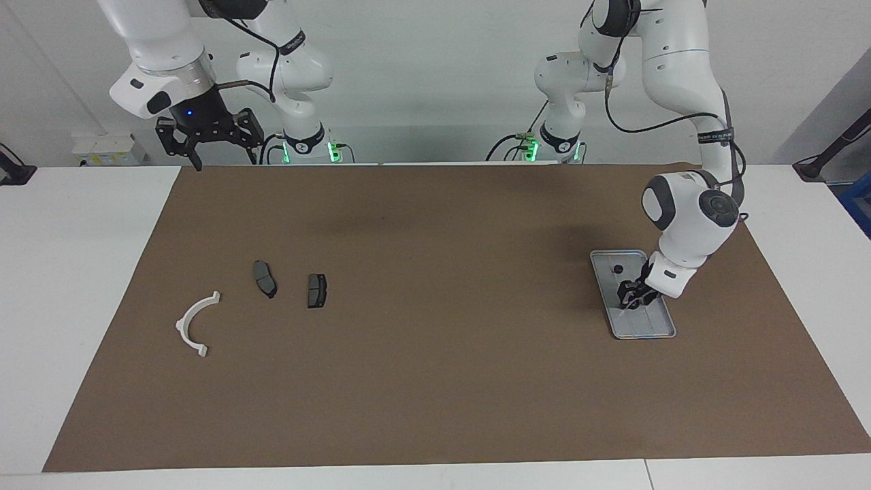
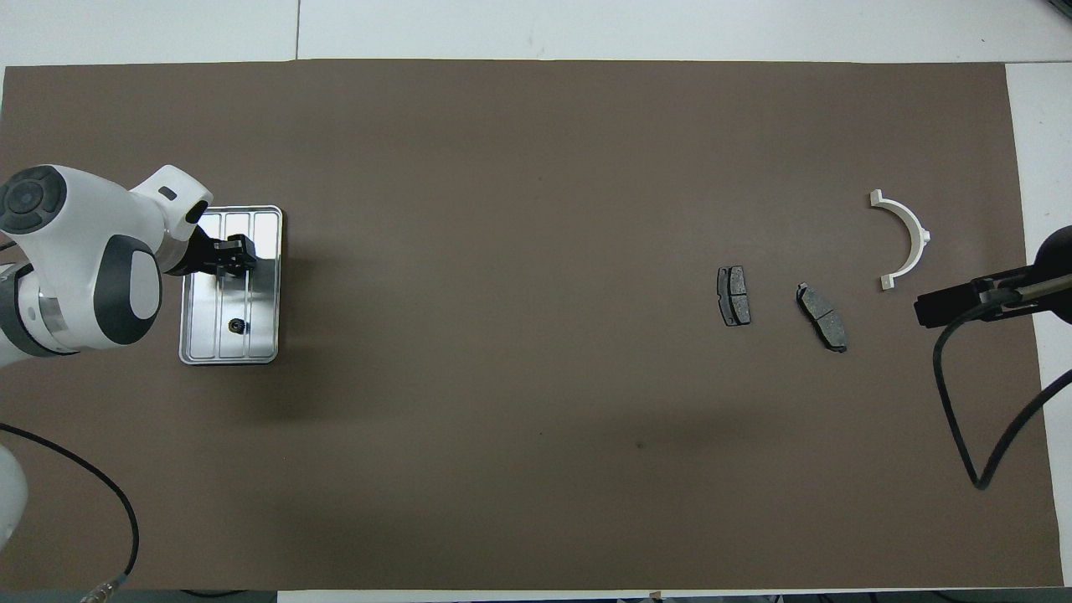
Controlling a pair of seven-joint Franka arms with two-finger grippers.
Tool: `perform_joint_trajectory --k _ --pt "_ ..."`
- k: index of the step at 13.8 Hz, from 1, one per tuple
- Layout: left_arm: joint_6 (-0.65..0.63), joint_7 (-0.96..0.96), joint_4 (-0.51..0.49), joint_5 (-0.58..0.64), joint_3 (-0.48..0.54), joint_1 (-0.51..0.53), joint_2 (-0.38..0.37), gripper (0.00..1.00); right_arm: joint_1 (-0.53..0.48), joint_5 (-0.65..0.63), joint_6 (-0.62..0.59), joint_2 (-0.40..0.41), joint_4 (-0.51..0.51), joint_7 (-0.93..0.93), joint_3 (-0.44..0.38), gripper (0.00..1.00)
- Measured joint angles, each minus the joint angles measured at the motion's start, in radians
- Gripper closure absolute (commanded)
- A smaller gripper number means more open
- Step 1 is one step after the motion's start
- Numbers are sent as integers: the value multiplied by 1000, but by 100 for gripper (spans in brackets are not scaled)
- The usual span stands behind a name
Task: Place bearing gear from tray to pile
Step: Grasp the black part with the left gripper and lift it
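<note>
The silver tray point(image 1: 654, 328) lies at the left arm's end of the table and also shows in the overhead view point(image 2: 265, 228). A small dark bearing gear point(image 1: 618, 269) lies in its end nearer to the robots, seen from overhead too point(image 2: 237, 326). My left gripper point(image 1: 633, 300) is low over the tray's middle point(image 2: 235, 256), apart from the gear. The pile lies at the right arm's end: two dark pads point(image 1: 265, 279) point(image 1: 316, 290) and a white arc point(image 1: 197, 324). My right gripper point(image 1: 211, 146) waits raised and open, holding nothing.
A brown mat point(image 1: 435, 381) covers most of the white table. In the overhead view the right arm's black cable point(image 2: 963, 402) hangs over the mat's edge beside the pads point(image 2: 734, 296) point(image 2: 822, 316) and the arc point(image 2: 904, 239).
</note>
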Motion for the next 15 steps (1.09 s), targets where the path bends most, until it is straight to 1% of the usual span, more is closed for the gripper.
perform_joint_trajectory --k 1,2,5,6,8,10,12,13,15 --pt "1 -2 -1 0 0 -1 0 54 6 0 6 -1 -1 0 0 0" --pt "2 -7 -1 0 0 -2 -1 64 11 0 16 -1 -1 1 1 0" --pt "3 -14 -2 0 0 -6 -5 98 17 0 37 -1 -2 1 1 0" --pt "2 -19 -2 0 0 -6 -5 100 17 0 37 -1 -2 2 1 0" --pt "-11 -40 4 -2 0 -8 -5 100 17 0 37 -1 -3 9 1 0" --pt "-98 -114 67 -4 -4 -30 -6 100 17 0 37 -1 -3 15 1 0" --pt "-205 -257 168 -4 -6 -99 -7 100 25 1 46 -1 -7 35 1 0" --pt "-236 -336 204 -4 -7 -144 -7 100 36 1 66 -1 -14 58 2 0" --pt "-244 -521 233 -4 -10 -252 -6 99 64 1 132 1 -48 104 2 0"
